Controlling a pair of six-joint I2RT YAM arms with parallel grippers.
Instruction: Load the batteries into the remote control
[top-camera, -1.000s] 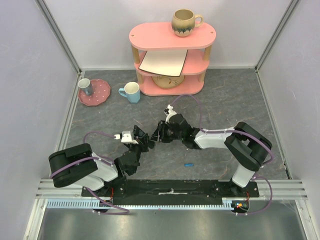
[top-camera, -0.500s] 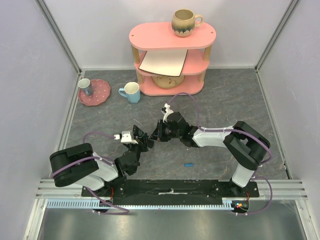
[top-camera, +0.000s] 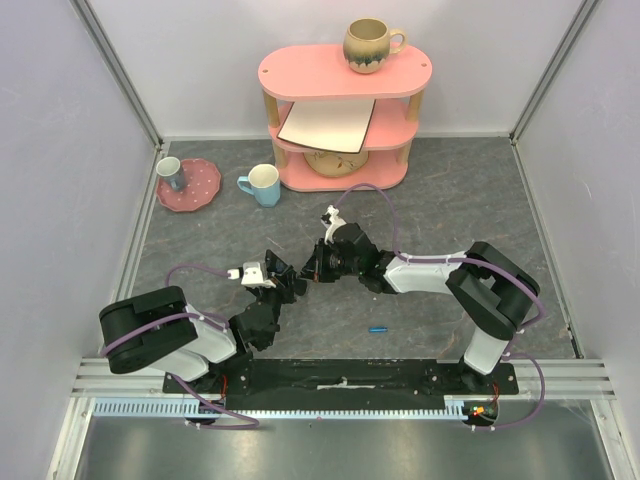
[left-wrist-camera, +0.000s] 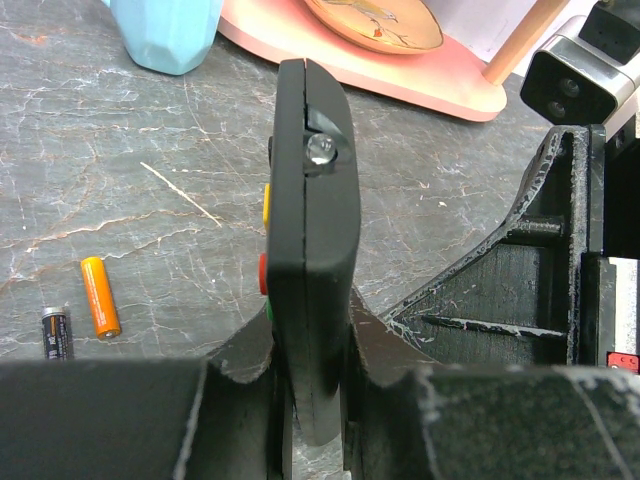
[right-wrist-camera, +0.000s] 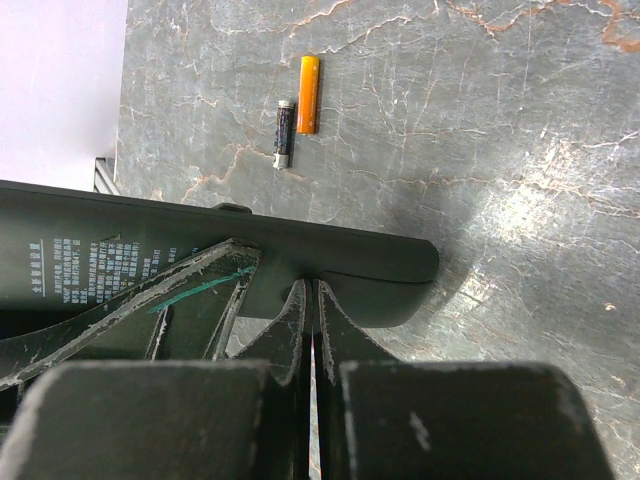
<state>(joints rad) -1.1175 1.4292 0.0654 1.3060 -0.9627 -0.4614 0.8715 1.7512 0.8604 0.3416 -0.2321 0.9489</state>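
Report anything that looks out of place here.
Batteries lie scattered on the table: an orange battery and a black battery side by side, a blue battery apart near the right arm. The remote is held on edge in the left gripper. A white board juts askew from the pink shelf.

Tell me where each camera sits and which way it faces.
Top external: above and behind the bases, looking down at the grey table and pink shelf; left arm and right arm show.
Left wrist: on the left arm, facing along the table toward the shelf; the left gripper shows, shut on a slim black plastic remote.
Right wrist: on the right arm, facing down at the table; the shut right gripper shows.
Shared: both wrist views show the remote and a small orange cylindrical battery.
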